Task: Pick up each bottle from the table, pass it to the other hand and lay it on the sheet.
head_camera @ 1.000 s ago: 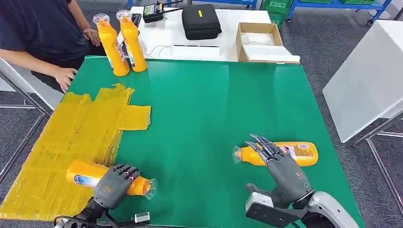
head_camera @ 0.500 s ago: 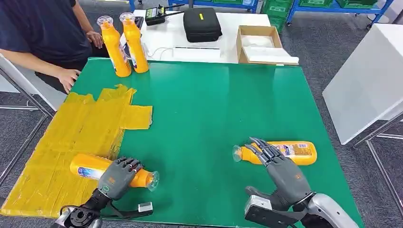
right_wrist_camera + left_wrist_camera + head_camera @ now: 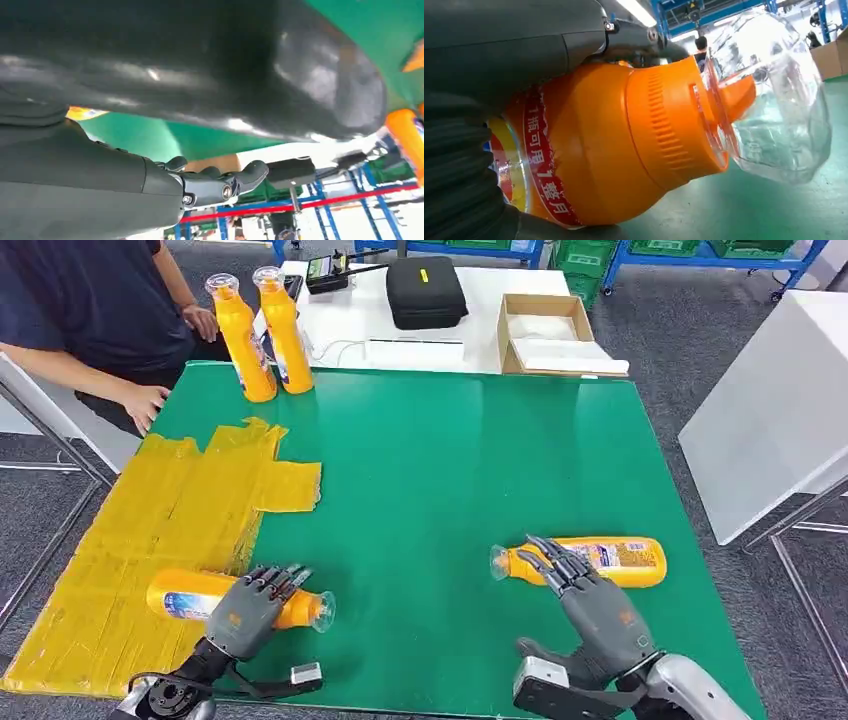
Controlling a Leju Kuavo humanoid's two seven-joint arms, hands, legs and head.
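The left robot hand (image 3: 248, 608) lies over the neck end of an orange bottle (image 3: 195, 596), with the fingers stretched across it and not wrapped under it, so I judge this hand is open and only rests on the bottle. This bottle lies on its side at the right edge of the yellow sheet (image 3: 160, 530): the body is on the sheet, and the clear cap (image 3: 322, 611) sticks out over the green surface (image 3: 450, 470). The risk here is rolling. The bottle is round, and if the fingers drag on it, it can turn off the sheet or go toward the near edge of the surface.

The right robot hand (image 3: 585, 600) is open with the fingers spread, and the fingertips (image 3: 548, 552) are above the second lying bottle (image 3: 590, 562). They do not touch it and only hover. A push from the side, and not a grip around it, can send this bottle rolling away. The smooth plastic can also slip during the pass between the hands.

By count there are four orange bottles: two lying and two standing upright (image 3: 262, 335) at the far left corner. There is one sheet. A person (image 3: 90, 310) stands by that corner, with one hand (image 3: 143, 403) on the edge of the surface.
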